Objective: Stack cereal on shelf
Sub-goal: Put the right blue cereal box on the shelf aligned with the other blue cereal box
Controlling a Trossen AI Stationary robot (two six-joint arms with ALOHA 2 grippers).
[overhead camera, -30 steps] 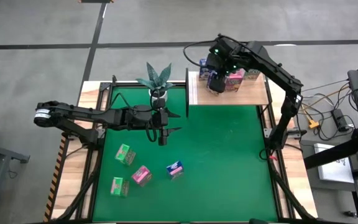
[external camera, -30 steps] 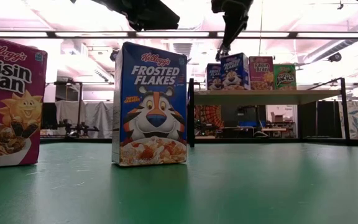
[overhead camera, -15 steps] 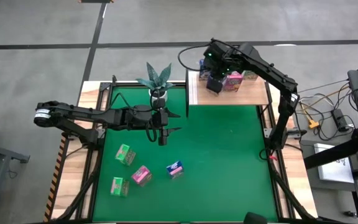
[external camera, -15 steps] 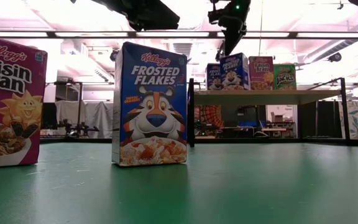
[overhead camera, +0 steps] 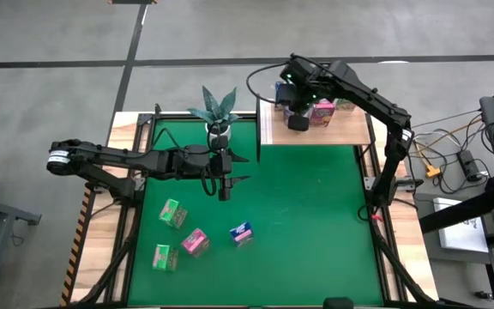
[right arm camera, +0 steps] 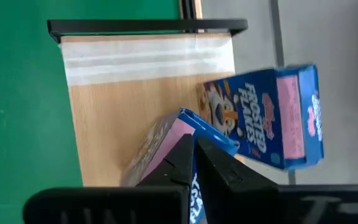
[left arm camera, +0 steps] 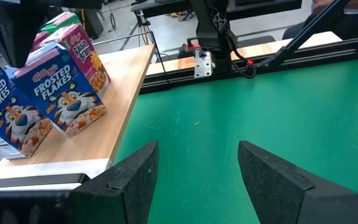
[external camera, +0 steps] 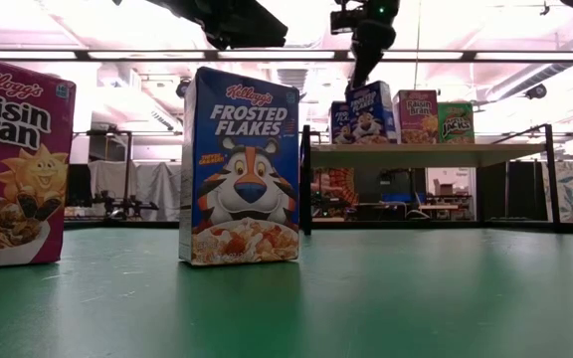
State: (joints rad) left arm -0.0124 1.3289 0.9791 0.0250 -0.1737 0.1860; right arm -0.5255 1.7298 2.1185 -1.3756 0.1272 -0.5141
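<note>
My right gripper (overhead camera: 298,123) hangs over the shelf (overhead camera: 350,133) at the far right of the table. In the right wrist view its fingers (right arm camera: 180,163) are pressed together, tips just above the tilted Frosted Flakes box (external camera: 368,112); I can't tell whether they touch it. A second Frosted Flakes box (right arm camera: 272,118) stands beside it on the shelf, along with a Raisin Bran box (external camera: 418,116) and a green box (external camera: 456,122).

My left gripper (overhead camera: 225,186) waits mid-mat near the potted plant (overhead camera: 219,114), fingers (left arm camera: 129,177) spread and empty.

Four boxes sit on the green mat (overhead camera: 316,223): two green (overhead camera: 172,212) (overhead camera: 164,257), one pink (overhead camera: 195,242), one blue (overhead camera: 241,233).
</note>
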